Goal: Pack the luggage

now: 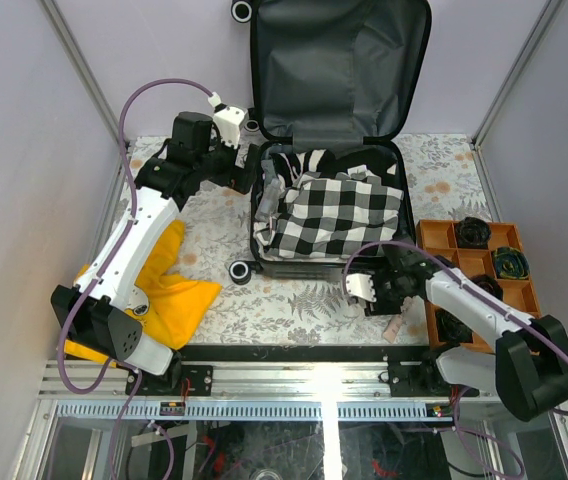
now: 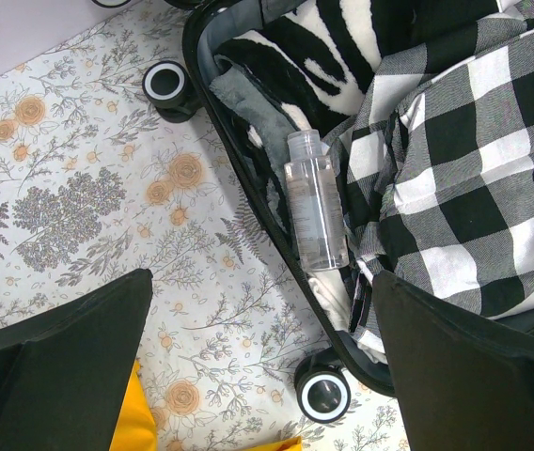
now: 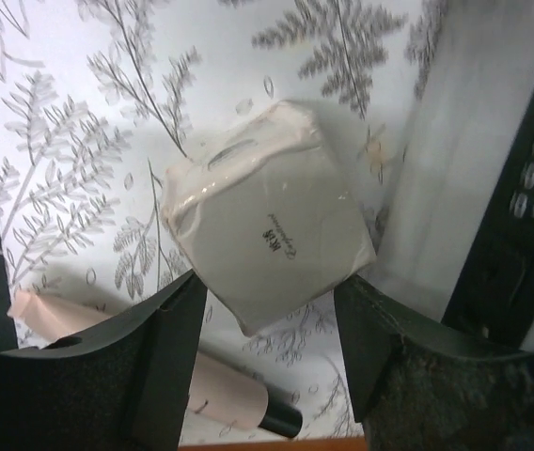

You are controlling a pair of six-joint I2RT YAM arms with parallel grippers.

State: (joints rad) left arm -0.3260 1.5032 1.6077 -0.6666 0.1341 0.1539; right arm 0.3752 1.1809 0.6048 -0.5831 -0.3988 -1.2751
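Note:
The luggage [image 1: 326, 215] lies open at the back centre, its grey-lined lid [image 1: 339, 65] upright. It holds a black-and-white checked cloth [image 1: 336, 212] and a clear bottle [image 2: 316, 202] along its left wall. My left gripper [image 1: 246, 170] hovers over the luggage's left edge; in the left wrist view it [image 2: 262, 319] is open and empty. My right gripper [image 1: 366, 290] is in front of the luggage, part open over a white wrapped square packet [image 3: 267, 225], which lies on the table, not yet gripped.
An orange compartment tray [image 1: 434, 235] with dark rolled items stands at the right. A pink tube with a black cap [image 3: 220, 390] lies on the table under my right gripper. A yellow cloth [image 1: 174, 290] lies at the left by the left arm. Luggage wheels [image 2: 323, 395] stick out on the left.

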